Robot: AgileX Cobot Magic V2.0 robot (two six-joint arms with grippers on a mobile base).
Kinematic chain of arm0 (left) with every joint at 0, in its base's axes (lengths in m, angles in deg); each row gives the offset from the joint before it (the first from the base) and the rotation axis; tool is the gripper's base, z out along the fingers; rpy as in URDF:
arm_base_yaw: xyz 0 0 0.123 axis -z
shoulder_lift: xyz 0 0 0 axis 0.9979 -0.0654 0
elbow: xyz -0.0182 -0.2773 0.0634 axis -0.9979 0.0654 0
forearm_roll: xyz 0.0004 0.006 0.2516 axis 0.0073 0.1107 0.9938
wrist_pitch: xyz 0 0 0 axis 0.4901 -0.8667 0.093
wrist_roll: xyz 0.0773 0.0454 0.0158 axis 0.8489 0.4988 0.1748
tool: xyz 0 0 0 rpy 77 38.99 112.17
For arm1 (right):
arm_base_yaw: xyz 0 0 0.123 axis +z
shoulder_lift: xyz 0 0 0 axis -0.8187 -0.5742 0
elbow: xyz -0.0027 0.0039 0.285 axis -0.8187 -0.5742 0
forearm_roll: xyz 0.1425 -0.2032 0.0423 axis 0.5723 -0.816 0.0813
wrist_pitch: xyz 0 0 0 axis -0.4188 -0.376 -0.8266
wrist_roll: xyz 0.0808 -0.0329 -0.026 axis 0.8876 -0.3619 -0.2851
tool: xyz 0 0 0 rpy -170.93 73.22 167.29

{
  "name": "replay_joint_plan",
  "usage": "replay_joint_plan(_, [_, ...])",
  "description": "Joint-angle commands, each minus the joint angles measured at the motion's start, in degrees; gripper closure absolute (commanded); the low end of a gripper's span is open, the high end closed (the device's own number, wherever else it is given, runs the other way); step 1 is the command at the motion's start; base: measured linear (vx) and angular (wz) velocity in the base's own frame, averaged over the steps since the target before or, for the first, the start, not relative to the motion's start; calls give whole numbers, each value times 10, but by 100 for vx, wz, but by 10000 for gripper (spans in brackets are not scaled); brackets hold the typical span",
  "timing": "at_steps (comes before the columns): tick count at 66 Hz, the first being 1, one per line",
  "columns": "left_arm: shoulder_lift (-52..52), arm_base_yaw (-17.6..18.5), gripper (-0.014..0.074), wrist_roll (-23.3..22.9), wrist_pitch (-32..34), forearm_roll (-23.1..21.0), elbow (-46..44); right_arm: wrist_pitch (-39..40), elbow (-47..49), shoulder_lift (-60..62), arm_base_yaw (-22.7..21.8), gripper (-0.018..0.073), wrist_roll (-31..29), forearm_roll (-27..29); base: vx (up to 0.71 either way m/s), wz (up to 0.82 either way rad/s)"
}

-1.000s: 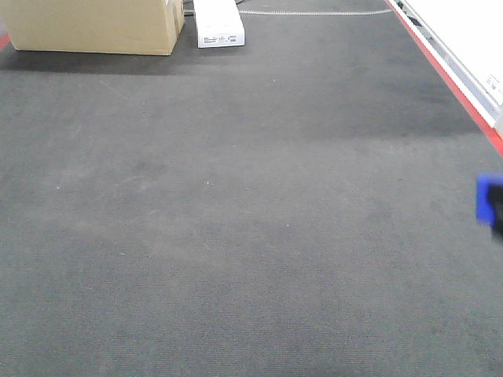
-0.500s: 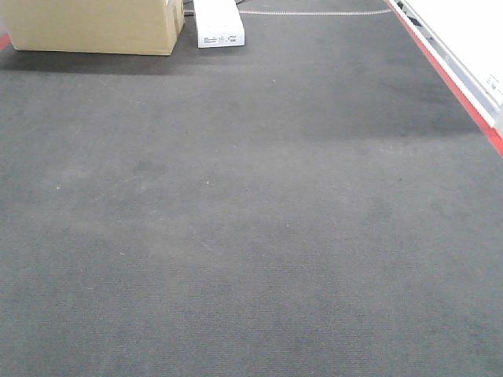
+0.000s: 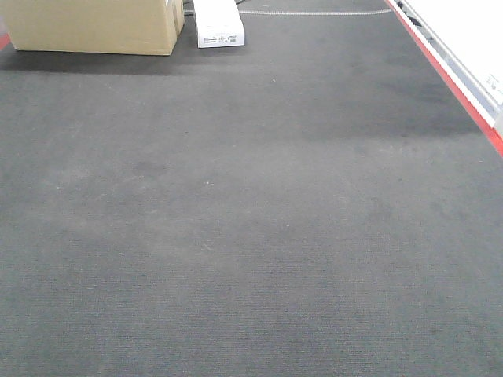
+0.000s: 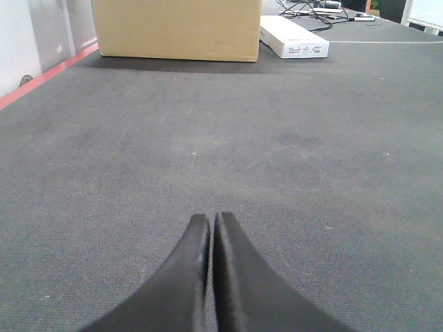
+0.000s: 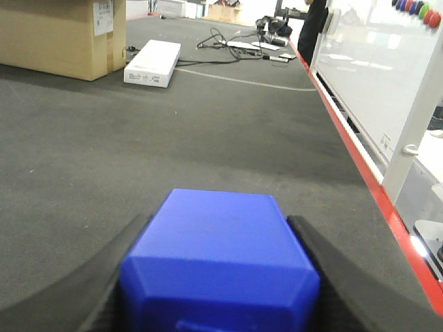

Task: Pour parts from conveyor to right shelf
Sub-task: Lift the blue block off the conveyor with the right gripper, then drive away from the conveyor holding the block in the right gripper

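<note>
1. Right tool (image 5: 220,232) is clamped on the blue block (image 5: 220,266). In the right wrist view its two dark fingers (image 5: 104,283) press against the block's left and right sides.
2. That block fills the lower middle of the right wrist view, with a smooth top face and bevelled corners. It sits close to the right-hand side of the counter (image 3: 251,236). Whether its underside touches the surface cannot be told.
3. Left tool (image 4: 211,218) has its two black curved fingers (image 4: 239,277) drawn together, with only a thin seam between them. It points along the counter, low over it.
4. The counter is a wide, dark-grey surface with a carpet-like texture. A red edge strip (image 3: 452,82) runs along its right side, and a matching strip appears at the left in the left wrist view.
5. At the far end stands a cardboard box (image 3: 94,27), with a flat white box (image 3: 218,23) lying just beside it on its right.
6. Beyond the white box, dark cables (image 5: 225,41) lie in a tangle, and a thin pale line (image 5: 242,81) crosses the surface.
7. Past the red strip on the right stands a white board (image 5: 367,76) with small coloured dots (image 5: 415,8) at its top.
</note>
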Motion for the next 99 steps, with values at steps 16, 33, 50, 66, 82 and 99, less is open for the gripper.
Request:
replay_joint_plan(16, [-8, 1, 602, -5, 40, -5, -11, 45, 14, -7, -1, 564, 1, 12, 0, 0])
replay_joint_plan(33, [-8, 1, 602, -5, 40, -5, -11, 45, 14, -7, -1, 564, 1, 12, 0, 0])
replay_joint_plan(50, [-8, 1, 602, -5, 40, -5, -11, 45, 14, -7, -1, 564, 1, 12, 0, 0])
replay_joint_plan(66, [-8, 1, 602, -5, 40, -5, -11, 45, 14, -7, -1, 564, 1, 12, 0, 0])
replay_joint_plan(82, [-8, 1, 602, -5, 40, -5, -11, 45, 14, -7, -1, 564, 1, 12, -1, 1])
replay_joint_plan(99, [-8, 1, 602, -5, 40, -5, -11, 45, 14, -7, -1, 564, 1, 12, -11, 4])
